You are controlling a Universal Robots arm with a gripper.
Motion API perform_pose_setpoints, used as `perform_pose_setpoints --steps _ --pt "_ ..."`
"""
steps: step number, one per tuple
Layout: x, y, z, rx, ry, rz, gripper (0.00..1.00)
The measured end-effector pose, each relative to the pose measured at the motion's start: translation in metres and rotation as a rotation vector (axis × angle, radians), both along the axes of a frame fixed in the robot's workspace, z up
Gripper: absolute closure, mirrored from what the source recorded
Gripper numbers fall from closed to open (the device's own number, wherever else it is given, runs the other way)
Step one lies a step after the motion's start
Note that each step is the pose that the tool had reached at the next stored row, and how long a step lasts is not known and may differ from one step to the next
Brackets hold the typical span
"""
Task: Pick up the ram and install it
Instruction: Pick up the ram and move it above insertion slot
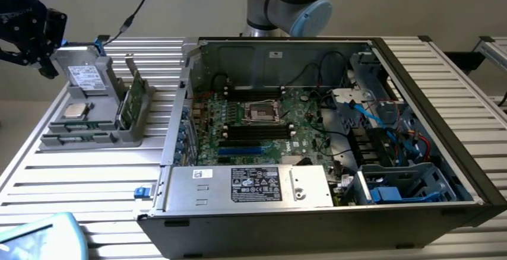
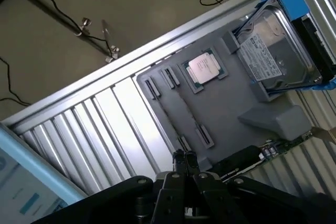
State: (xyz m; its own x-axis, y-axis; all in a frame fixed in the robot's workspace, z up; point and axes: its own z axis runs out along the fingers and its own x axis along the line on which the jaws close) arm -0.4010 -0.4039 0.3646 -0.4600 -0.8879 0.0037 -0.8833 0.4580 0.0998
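Hovering with the claw (image 1: 44, 64) (image 2: 182, 157) high above the exterior view's left end of the slatted metal table (image 1: 95, 177), well clear of everything under it. Pinching its two fingertips (image 2: 177, 156) together, seemingly touching, and gripping nothing between them.

Looking down, in the wrist view, onto a grey tray (image 2: 226, 103), with the fingertips sitting over the tray's end by the narrow slots. Finding the ram (image 2: 170, 119) in that tray, apparently standing on edge in the pair of slots farther from the chip. Showing there as a thin strip, and blurring too much for anything more.

Holding, in the same tray, a square silver chip (image 2: 205, 69) flat in its pocket, just beside the slots. Also holding a hard drive (image 2: 273, 56), propped up at a slant past the chip. Propping a wider green card (image 1: 136, 94) upright on edge along the side of the tray nearest the computer.

Baring, to the exterior view's right of the tray, an open computer case (image 1: 443, 94) resting on the table. Showing the main board (image 1: 305, 114) flat inside it, with black slots (image 1: 253, 130) near the middle, well apart from the claw. Carrying a silver power box (image 1: 253, 183) along the case's near edge.
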Motion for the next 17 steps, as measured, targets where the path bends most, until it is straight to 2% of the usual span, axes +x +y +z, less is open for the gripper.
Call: perform_pose_setpoints --steps 5,17 --pt "0.0000 0.0000 0.0001 0.0001 -0.0020 0.092 0.89" --pt "0.0000 0.0000 0.0000 0.0008 -0.0169 0.310 0.89"
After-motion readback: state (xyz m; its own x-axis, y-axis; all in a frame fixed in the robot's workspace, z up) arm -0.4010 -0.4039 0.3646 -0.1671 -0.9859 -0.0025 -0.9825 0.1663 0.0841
